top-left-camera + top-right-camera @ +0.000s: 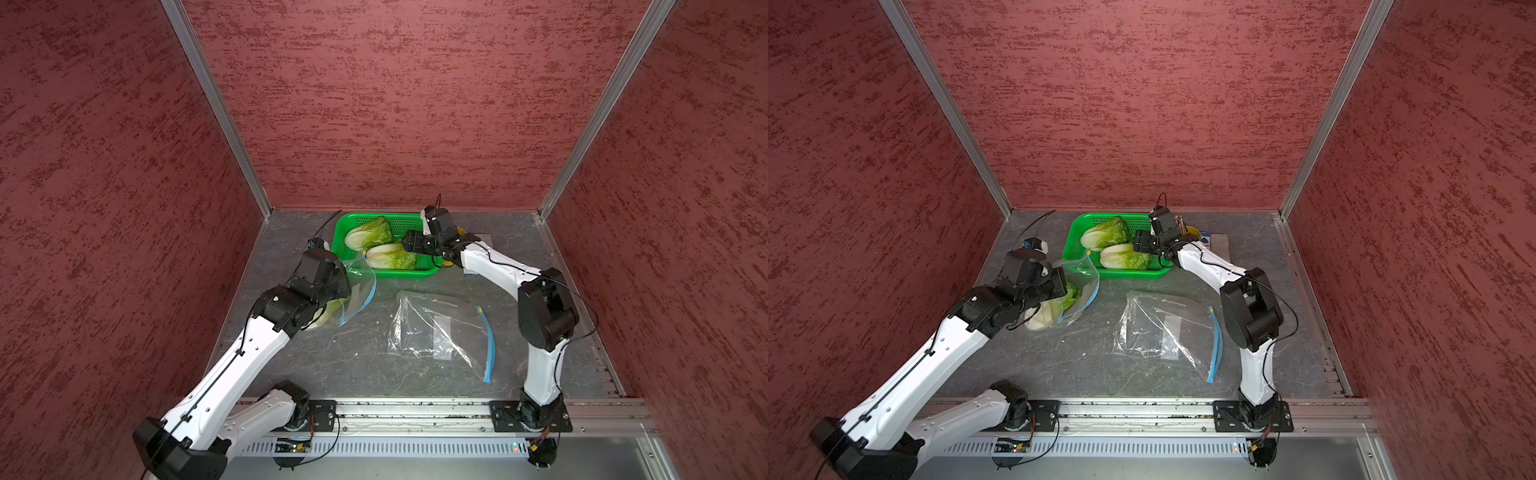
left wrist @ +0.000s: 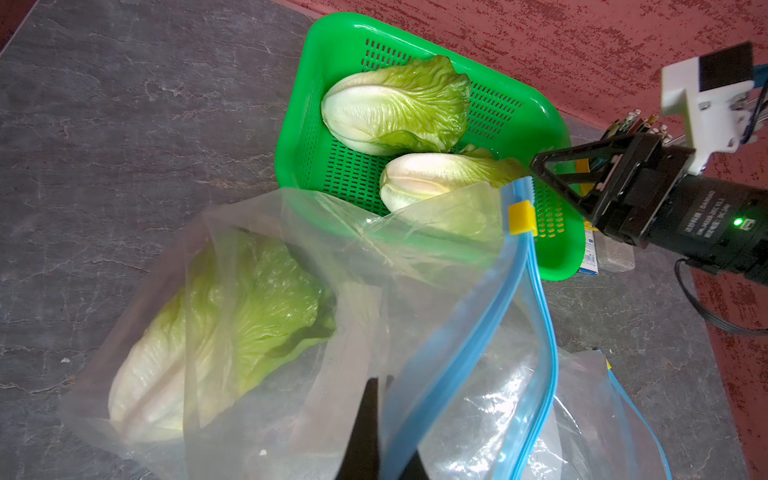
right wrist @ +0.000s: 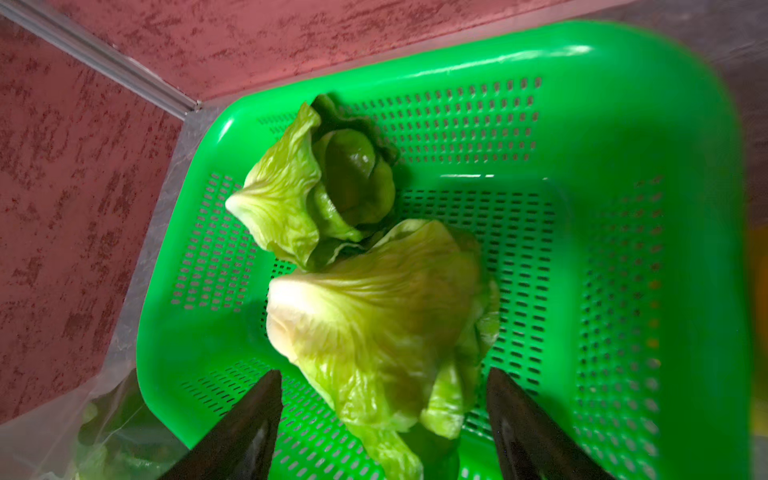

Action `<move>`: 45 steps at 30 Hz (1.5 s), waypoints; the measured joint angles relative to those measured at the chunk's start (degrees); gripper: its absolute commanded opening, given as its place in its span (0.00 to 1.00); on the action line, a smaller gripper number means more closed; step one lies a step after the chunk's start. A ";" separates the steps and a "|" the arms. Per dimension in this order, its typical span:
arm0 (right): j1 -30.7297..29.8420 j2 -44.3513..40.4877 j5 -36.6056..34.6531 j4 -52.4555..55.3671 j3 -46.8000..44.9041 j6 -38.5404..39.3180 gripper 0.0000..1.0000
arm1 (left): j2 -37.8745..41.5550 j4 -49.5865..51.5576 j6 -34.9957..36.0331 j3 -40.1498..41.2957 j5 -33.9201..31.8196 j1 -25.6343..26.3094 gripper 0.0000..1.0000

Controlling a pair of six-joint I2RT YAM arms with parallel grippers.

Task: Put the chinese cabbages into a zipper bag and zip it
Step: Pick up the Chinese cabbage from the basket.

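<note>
Green basket [image 1: 407, 274] holds the rear cabbage [image 1: 370, 237] and front cabbage [image 1: 390, 256]; the third cabbage [image 2: 216, 332] lies inside the zipper bag [image 2: 270, 216]. Left hand [image 2: 376, 399] pinches the bag's wall. Right hand [image 3: 383, 374] is spread either side of the front cabbage.

Table [image 1: 332, 365] just left of front-centre is bare and passable. Green basket [image 1: 403, 274] walls bound the right claw [image 3: 383, 374] laterally. Spare bag [image 1: 432, 328] covers centre-right; zipper bag [image 1: 363, 286], pinched by the left claw [image 2: 376, 380], obstructs the left.

Light: even, soft, from overhead — shadows faint.
Glare: sheen on zipper bag [image 2: 374, 232] creases.
Blur: basket [image 3: 715, 208] near edge soft in right wrist view.
</note>
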State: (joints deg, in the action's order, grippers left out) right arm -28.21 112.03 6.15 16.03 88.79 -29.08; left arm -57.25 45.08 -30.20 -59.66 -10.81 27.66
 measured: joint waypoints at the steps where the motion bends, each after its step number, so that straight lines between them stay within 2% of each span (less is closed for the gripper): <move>1: 0.57 0.07 -0.11 0.20 0.07 0.02 0.80 | 0.00 -0.09 0.00 0.04 0.07 0.00 0.00; 11: 1.33 3.21 1.88 0.96 1.53 -0.48 0.80 | 0.00 -0.13 0.00 0.31 0.17 0.00 0.00; 31: 0.68 5.90 13.70 -3.21 0.17 -4.72 0.79 | -0.20 -0.13 0.02 0.31 0.00 0.00 0.00; 39: 0.72 5.42 21.38 -8.55 -2.78 -7.72 0.70 | -0.81 -0.15 0.04 0.31 0.00 0.00 0.00; 45: 0.76 5.42 23.65 -12.66 -2.78 -9.88 0.58 | -0.81 -0.15 0.02 0.31 -0.17 0.00 0.00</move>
State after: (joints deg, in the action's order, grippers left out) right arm -27.44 117.45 29.80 3.38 86.02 -38.96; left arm -58.06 44.93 -30.17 -59.35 -10.98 27.66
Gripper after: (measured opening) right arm 0.607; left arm 0.047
